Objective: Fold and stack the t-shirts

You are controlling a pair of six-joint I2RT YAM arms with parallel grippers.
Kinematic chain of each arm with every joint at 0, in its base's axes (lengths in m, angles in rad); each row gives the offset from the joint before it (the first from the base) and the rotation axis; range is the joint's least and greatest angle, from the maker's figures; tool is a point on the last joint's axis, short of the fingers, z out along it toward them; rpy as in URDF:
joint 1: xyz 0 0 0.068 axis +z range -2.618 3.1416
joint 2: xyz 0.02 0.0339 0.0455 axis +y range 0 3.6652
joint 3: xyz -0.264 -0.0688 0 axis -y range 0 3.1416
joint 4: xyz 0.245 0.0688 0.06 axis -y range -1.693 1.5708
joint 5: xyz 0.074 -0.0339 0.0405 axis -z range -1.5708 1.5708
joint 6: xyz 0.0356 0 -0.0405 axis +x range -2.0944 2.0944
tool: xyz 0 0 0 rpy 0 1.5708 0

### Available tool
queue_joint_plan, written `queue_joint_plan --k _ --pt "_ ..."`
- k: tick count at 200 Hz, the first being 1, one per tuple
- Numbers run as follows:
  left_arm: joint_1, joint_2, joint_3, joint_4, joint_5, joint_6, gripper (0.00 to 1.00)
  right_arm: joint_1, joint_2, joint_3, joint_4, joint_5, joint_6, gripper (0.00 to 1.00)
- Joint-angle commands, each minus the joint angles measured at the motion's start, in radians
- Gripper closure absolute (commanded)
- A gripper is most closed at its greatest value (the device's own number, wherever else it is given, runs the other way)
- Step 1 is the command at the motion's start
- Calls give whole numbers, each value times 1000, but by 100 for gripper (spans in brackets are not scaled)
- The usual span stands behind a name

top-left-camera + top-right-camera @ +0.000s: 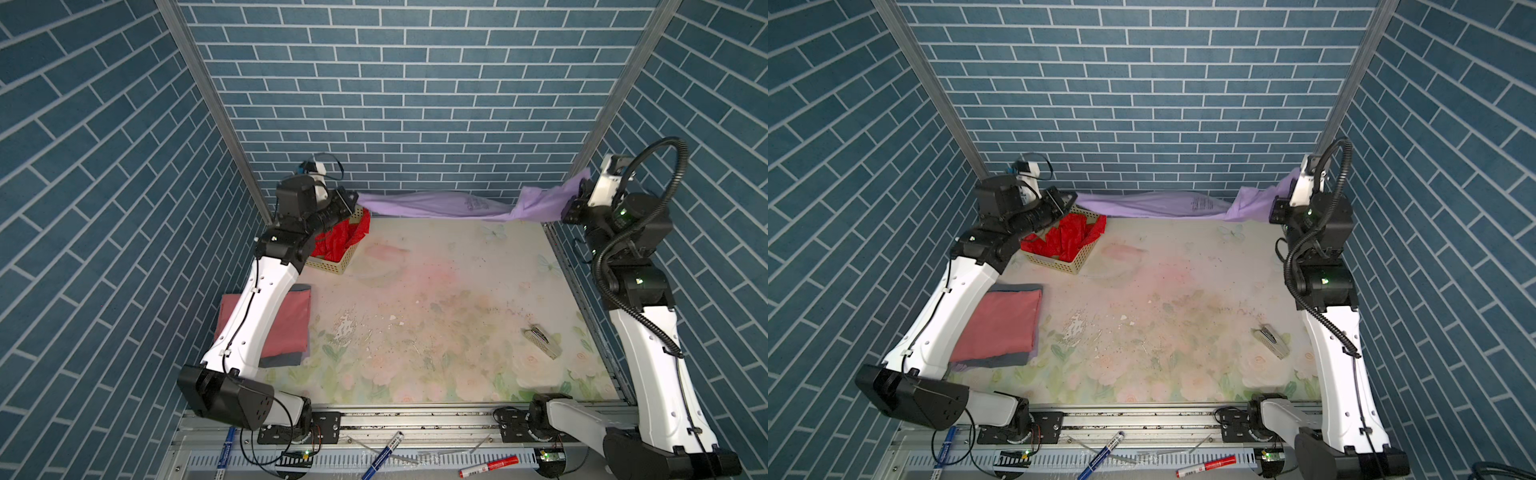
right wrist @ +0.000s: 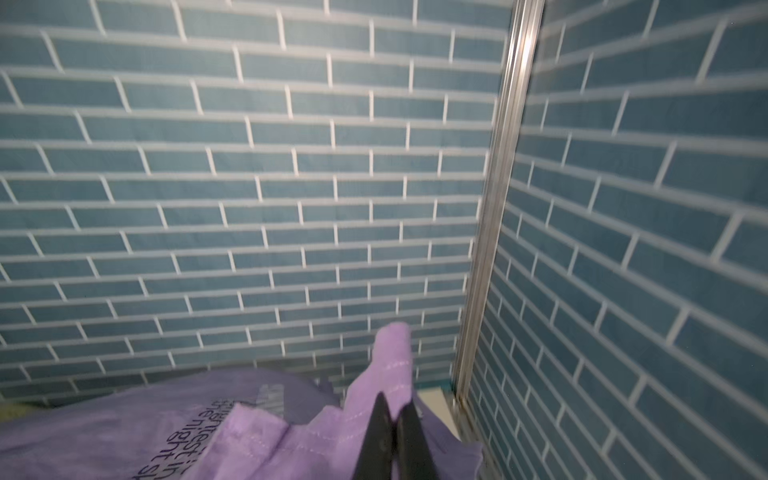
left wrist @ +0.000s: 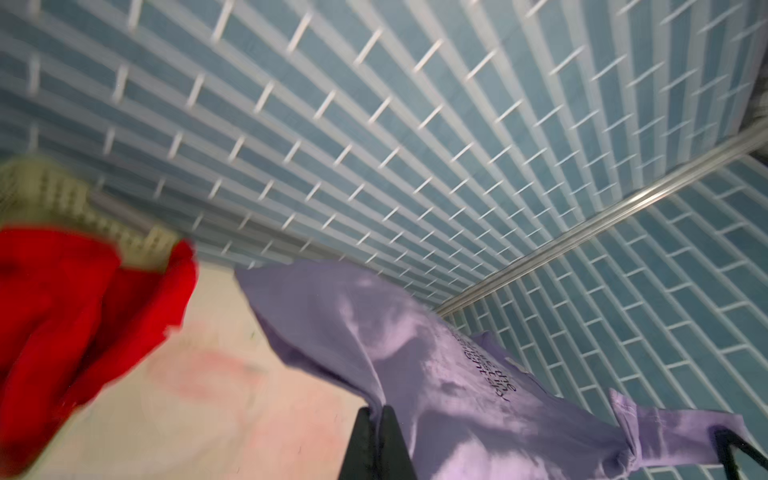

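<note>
A lilac-purple t-shirt [image 1: 436, 205] [image 1: 1154, 205] with dark chest text hangs stretched along the back wall between both grippers. My left gripper [image 1: 351, 199] [image 3: 376, 409] is shut on its left end, and my right gripper [image 1: 575, 201] [image 2: 392, 401] is shut on a hemmed edge at the right. Both wrist views show the lilac cloth [image 3: 436, 374] [image 2: 124, 424] pinched between the black fingers. A red t-shirt [image 1: 336, 245] [image 1: 1071, 237] lies crumpled in the basket. At the left, a folded salmon-pink t-shirt [image 1: 291, 320] [image 1: 1000, 328] rests on a folded grey one [image 1: 282, 361] [image 1: 1017, 286], partly under my left arm.
The pale yellow basket [image 1: 332, 266] [image 1: 1059, 264] stands at the back left, just under my left gripper. A small grey-white object [image 1: 542, 340] [image 1: 1271, 338] lies at the front right of the floral table. Markers [image 1: 382, 453] lie on the front rail. The brick wall is close behind the shirt.
</note>
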Motion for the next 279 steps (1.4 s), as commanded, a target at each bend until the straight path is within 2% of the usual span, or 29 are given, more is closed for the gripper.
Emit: queue_joint_plan --k 1,6,19,33,36,41,49,72,93,120,152,179,206,231,279 --pt "-58 -64 -279 -52 -103 -129 83 -2 -68 -237 -205 100 211 90" --pt "-72 -82 -329 -70 -124 -149 81 -2 -97 -274 -225 119 251 87" --pt "-87 -124 -409 -142 -182 -185 81 -1 -157 -330 -266 163 325 67" --pt "-85 -153 -408 -225 -245 -187 62 -2 -182 -335 -276 188 334 52" --pt "-84 -156 -397 -239 -254 -181 59 -1 -181 -331 -276 190 332 40" --pt "-85 -153 -375 -263 -266 -164 54 -2 -172 -318 -277 193 321 37" --pt "-85 -136 -326 -305 -280 -137 48 -2 -149 -292 -277 191 302 36" --pt "-90 -36 -195 -360 -250 -63 44 -1 -45 -230 -226 127 288 38" --pt "-127 88 -122 -300 -192 -31 42 -3 70 -217 -105 -10 308 39" --pt "-195 305 8 -203 -128 25 40 -1 245 -182 35 -125 356 39" --pt "-237 569 199 -122 -93 63 39 -3 487 -48 65 -246 379 42" --pt "-249 722 306 -78 -84 64 39 -3 661 1 151 -354 424 45" --pt "-249 789 328 -80 -128 57 39 0 814 44 214 -419 482 50" --pt "-246 812 301 -101 -175 62 39 7 917 70 198 -460 487 52" --pt "-218 796 154 -70 -181 50 39 25 935 -28 149 -491 428 56"
